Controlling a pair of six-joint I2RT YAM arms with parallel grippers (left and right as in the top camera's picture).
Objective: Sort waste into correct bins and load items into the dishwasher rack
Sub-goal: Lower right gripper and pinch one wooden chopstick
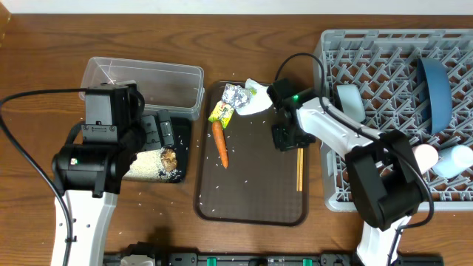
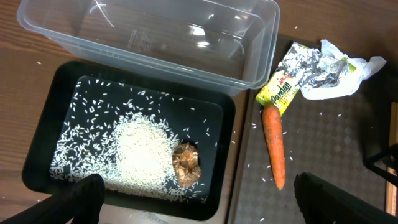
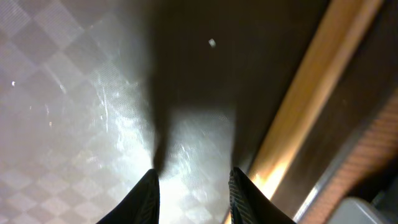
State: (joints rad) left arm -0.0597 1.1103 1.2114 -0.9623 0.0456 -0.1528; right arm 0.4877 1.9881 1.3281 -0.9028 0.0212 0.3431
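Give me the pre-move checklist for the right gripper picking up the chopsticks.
1. Right gripper open: ok.
2. Chopsticks between its fingers: not ok; in the right wrist view they lie off to one side.
3. Chopsticks free of waste: ok; the carrot lies apart.
4. Dishwasher rack has free slots: ok.
5. Left gripper out of the way: ok; it hangs open over the black tray.
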